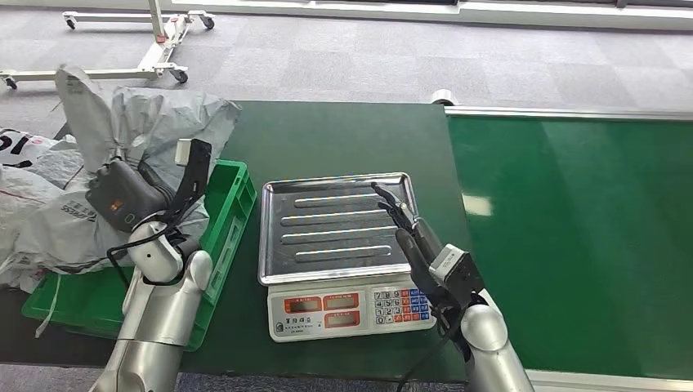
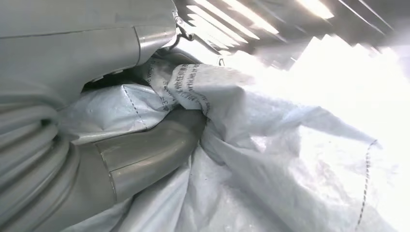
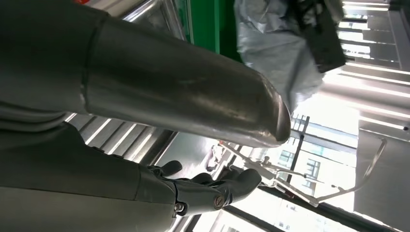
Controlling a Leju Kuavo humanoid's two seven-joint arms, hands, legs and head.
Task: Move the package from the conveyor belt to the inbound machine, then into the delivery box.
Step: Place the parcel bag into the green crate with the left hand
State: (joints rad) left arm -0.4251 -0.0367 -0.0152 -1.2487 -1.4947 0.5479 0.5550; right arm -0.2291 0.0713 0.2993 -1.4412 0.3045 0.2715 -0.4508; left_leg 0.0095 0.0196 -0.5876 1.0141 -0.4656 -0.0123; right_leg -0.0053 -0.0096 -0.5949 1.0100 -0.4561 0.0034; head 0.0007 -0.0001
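From the head view I have the grey package (image 1: 155, 131) over at the left end of the dark green worktop (image 1: 343, 139), held up in my left hand above the green delivery box (image 1: 233, 204), with other white woven sacks (image 1: 33, 204) lying at the table's left edge. My left hand (image 1: 135, 196) grips that package by a gathered fold; at the left wrist the grey thumb (image 2: 150, 150) presses into the wrinkled white plastic (image 2: 270, 145), but the other fingers are buried in the folds. The inbound machine, a scale (image 1: 339, 245) with a bare steel tray, stands near the front edge of the worktop, just right of the box. My right hand (image 1: 409, 229) is above the tray's right rim, fingers stretched out, apart, holding nothing. The bright green conveyor belt (image 1: 572, 237) runs along the right side.
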